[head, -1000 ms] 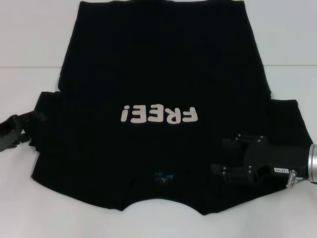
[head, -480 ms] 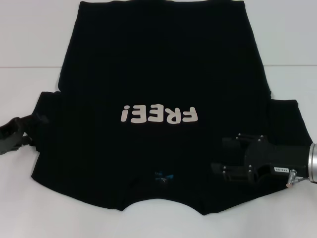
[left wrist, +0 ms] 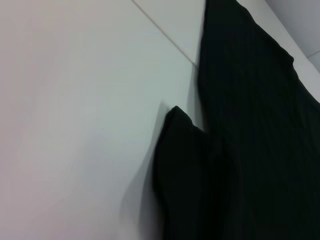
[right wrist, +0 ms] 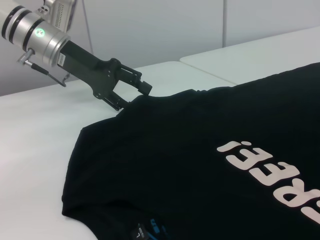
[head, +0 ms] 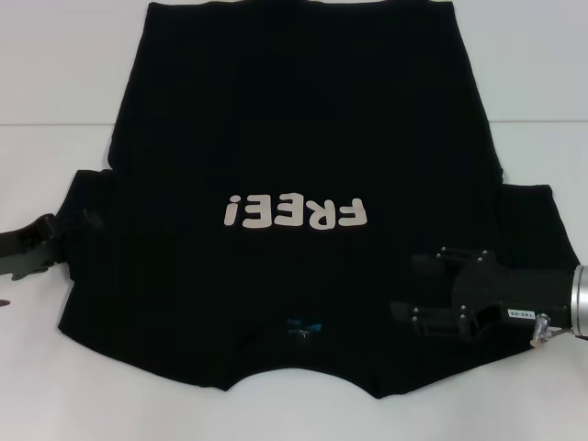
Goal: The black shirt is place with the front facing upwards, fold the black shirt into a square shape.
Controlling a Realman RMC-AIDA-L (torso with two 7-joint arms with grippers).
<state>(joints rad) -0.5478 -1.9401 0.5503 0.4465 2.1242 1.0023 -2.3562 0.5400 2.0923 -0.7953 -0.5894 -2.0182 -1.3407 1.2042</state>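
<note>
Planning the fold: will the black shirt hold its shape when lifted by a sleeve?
Probably not. The black shirt lies flat and thin, so it should drape. The sleeve at the left hand already bunches. It will likely drag, not slide.

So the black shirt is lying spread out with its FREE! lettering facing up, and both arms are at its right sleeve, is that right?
Not quite: the arms are on opposite sides. In the head view the left gripper is at the left sleeve and the right gripper hovers over the right side. The black shirt does lie spread out, its FREE! lettering facing up.
</note>
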